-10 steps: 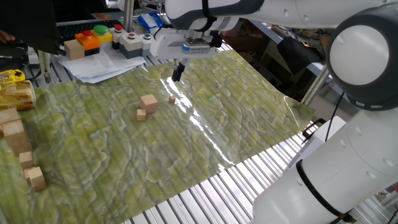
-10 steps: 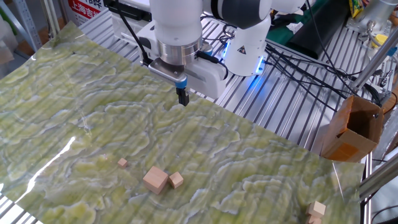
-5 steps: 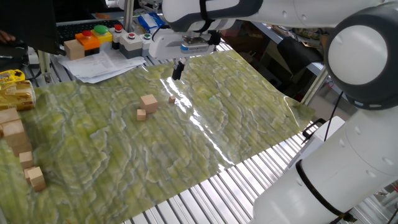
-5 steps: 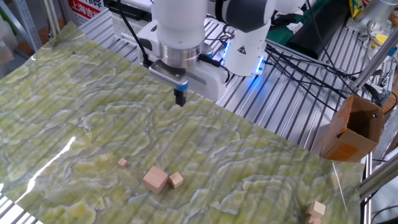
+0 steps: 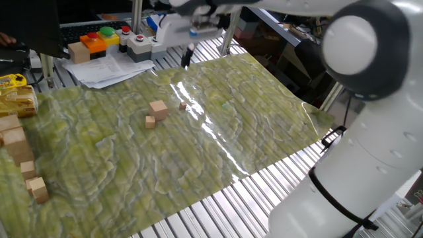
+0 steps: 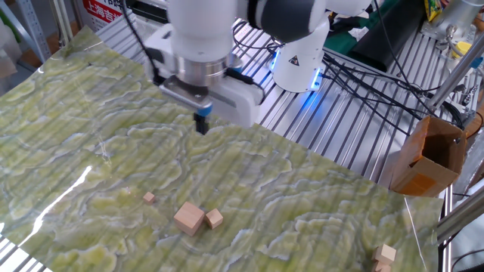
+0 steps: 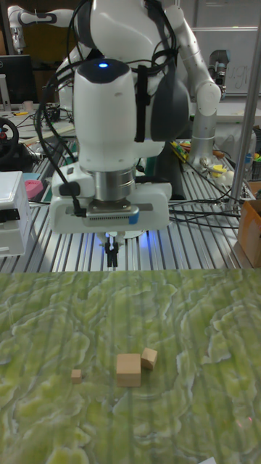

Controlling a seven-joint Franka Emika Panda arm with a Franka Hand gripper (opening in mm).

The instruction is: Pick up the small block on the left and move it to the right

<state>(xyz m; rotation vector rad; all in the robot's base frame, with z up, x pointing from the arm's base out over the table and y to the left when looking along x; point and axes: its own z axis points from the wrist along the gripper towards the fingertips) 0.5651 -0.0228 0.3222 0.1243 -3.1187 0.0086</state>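
Note:
The small block point(image 5: 183, 104) point(image 6: 149, 197) point(image 7: 76, 375), a tiny light-brown cube, lies alone on the green patterned mat point(image 5: 218, 125). Beside it sit the large tan cube point(image 5: 158, 109) point(image 6: 189, 218) point(image 7: 129, 369) and the medium cube point(image 5: 150, 121) point(image 6: 215, 218) point(image 7: 148, 357), close together. My gripper point(image 5: 186, 59) point(image 6: 202, 125) point(image 7: 112, 257) hangs over the mat's far edge, well away from all three blocks. Its fingers are shut with nothing between them.
A row of spare wooden blocks point(image 5: 14, 142) lines the mat's edge. A button box point(image 5: 99, 36) and papers point(image 5: 109, 66) lie behind the mat. A cardboard box point(image 6: 431, 155) stands off the mat on the slatted table, with two more blocks point(image 6: 386, 255) near it.
The gripper has risen and drifted toward the mat's far edge, staying shut. The blocks have not moved.

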